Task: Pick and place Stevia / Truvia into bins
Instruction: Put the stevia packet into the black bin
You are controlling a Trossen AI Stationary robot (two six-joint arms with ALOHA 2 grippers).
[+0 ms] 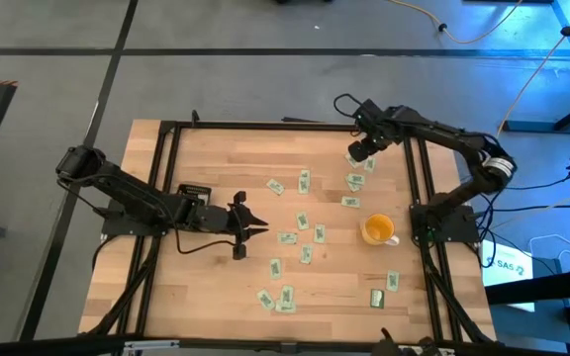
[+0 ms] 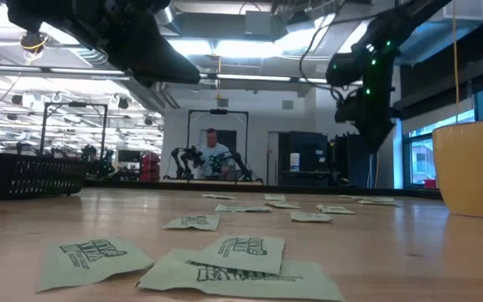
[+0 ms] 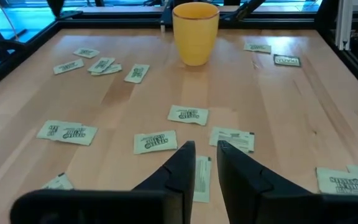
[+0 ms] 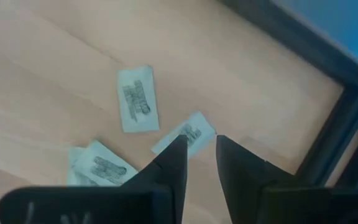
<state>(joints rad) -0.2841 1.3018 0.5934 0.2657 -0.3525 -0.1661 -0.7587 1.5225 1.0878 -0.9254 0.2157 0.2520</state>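
Left gripper (image 1: 256,229) hovering mid-table, fingers narrowly parted, empty, lining up on sachets (image 1: 287,238); right gripper (image 4: 197,149) likewise over far-right sachet (image 4: 185,135).

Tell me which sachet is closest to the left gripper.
The sachet lying lengthwise in the gap between the left gripper fingers, seen in the left wrist view. The other sachets lie farther out on the table.

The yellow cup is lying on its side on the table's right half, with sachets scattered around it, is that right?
Not quite. The yellow cup stands upright, as the left wrist view shows; the high view looks straight into its open mouth. It is on the table's right half, with sachets scattered around it.
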